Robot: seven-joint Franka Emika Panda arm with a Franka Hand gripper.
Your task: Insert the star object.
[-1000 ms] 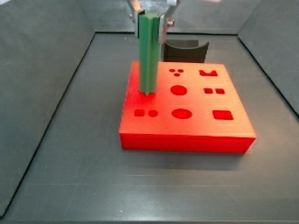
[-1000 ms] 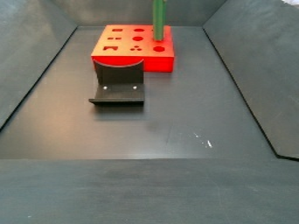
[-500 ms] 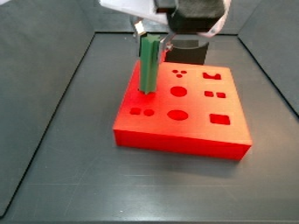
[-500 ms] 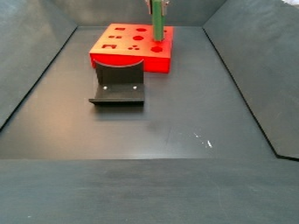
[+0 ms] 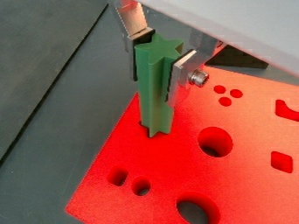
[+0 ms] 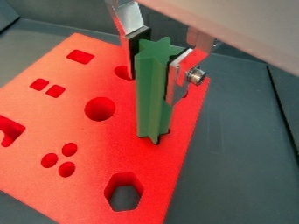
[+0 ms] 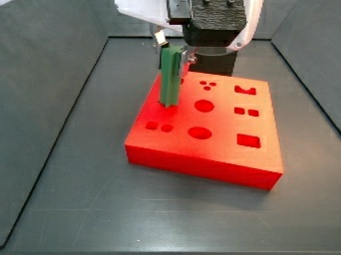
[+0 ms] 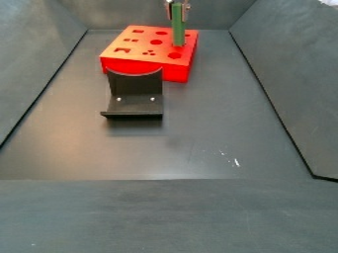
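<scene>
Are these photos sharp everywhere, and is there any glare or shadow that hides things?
In both wrist views the green rod and the gripper holding it look crisp, and the red block glows unevenly, with a bright patch that hides no holes. In a side view the floor is dim with a small bright glint, and the rod appears small and soft. In a side view the gripper's upper part is cropped.

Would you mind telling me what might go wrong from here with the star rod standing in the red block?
1. The gripper grips the star object only near its top; the long rod could tilt and jam in its hole.
2. The rod's foot sits at the red block edge; side force might shift or tip the block.
3. Lifting without opening may drag the block, which lies flat but turned.
</scene>
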